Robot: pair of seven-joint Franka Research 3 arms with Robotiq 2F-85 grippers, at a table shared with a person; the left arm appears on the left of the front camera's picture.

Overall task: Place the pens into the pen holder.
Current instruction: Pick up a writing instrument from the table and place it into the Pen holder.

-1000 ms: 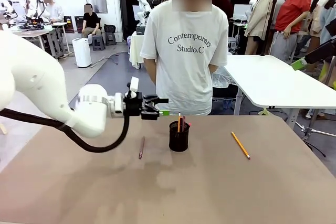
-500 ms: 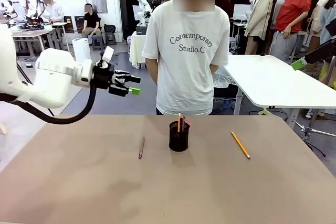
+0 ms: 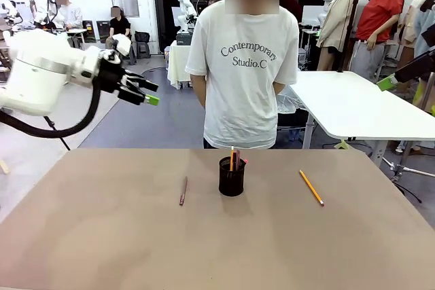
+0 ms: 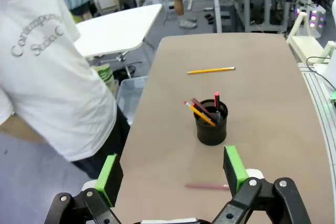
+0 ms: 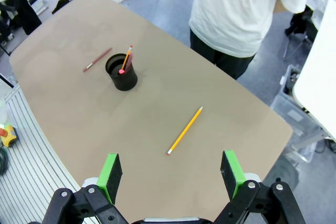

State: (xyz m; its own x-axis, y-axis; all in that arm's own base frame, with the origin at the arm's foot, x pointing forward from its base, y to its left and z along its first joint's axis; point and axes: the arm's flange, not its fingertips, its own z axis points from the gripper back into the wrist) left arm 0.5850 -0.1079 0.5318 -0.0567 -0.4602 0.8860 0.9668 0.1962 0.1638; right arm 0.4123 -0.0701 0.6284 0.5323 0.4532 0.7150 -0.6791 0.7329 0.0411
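Observation:
The black mesh pen holder [image 3: 232, 178] stands mid-table with three pens upright in it: a yellow pencil, a dark one and a pink-ended one [image 4: 216, 99]. To its left a slim dark-red pen [image 3: 183, 191] lies flat on the table. A yellow pencil [image 3: 311, 187] lies to its right. My left gripper [image 3: 147, 93] hangs high off the table's far-left corner, open and empty, and looks back at the holder [image 4: 211, 127]. My right gripper [image 5: 171, 174] is open and empty high above the table, to the right of the yellow pencil [image 5: 185, 130] and the holder [image 5: 122, 73].
A person in a white T-shirt [image 3: 242, 73] stands at the far edge right behind the holder. A white table [image 3: 353, 103] stands beyond the far-right corner. One green-padded finger [image 3: 386, 83] of the right gripper juts in at the right edge.
My left arm has risen and drawn back to the left, from just left of the holder to high off the table's corner. Its jaws stayed open. The pens have not moved.

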